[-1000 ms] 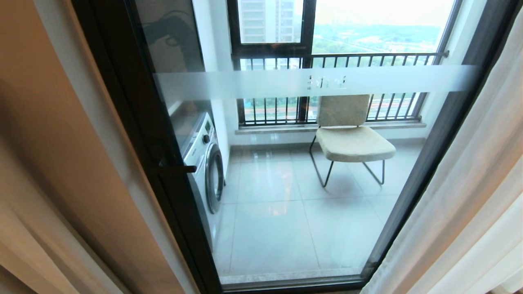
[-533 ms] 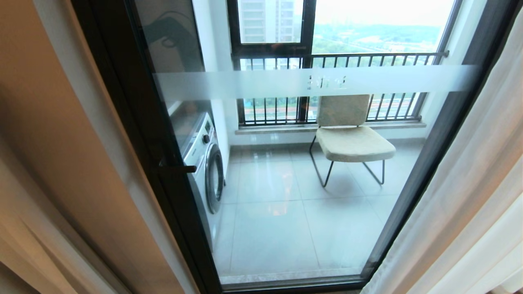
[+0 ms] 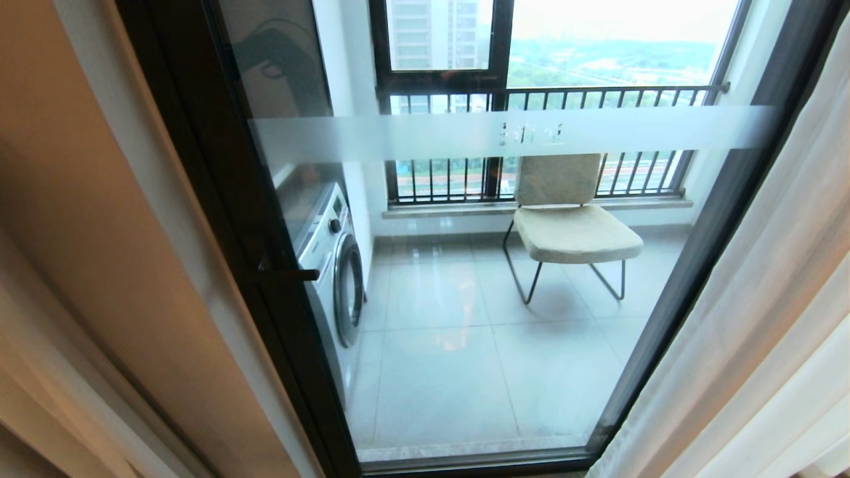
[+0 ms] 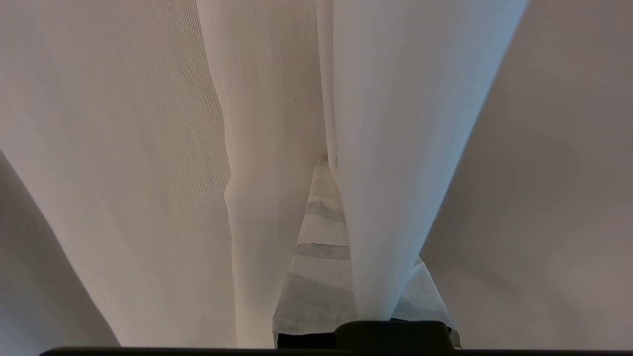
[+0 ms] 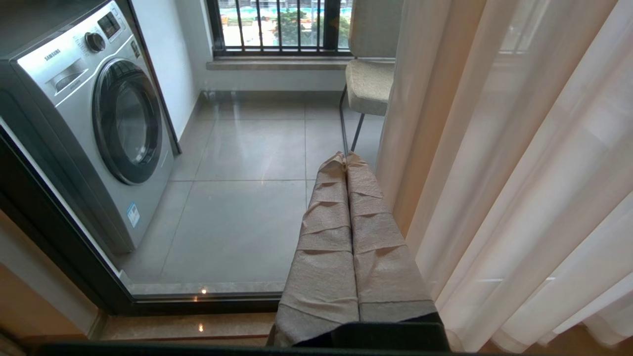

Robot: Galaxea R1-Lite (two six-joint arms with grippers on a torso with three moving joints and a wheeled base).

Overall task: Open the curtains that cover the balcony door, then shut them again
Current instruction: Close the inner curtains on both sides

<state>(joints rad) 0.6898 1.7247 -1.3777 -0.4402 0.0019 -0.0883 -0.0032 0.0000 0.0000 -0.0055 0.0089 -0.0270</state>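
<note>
Curtains [image 4: 123,148] of pleated sheer white fabric, left hand [image 4: 316,217] pinching folds

**Colours and Patterns**

The curtains [image 3: 750,318] were sheer white, with a beige-grey layer [image 3: 80,219] at the left. The balcony door [image 3: 219,199] had a black frame and a frosted white band [image 3: 398,136] across the glass. The washing machine [image 5: 94,123] was silver-grey. The chair [image 3: 571,226] was beige on black legs. The floor tiles [image 3: 451,372] were glossy grey.
</note>
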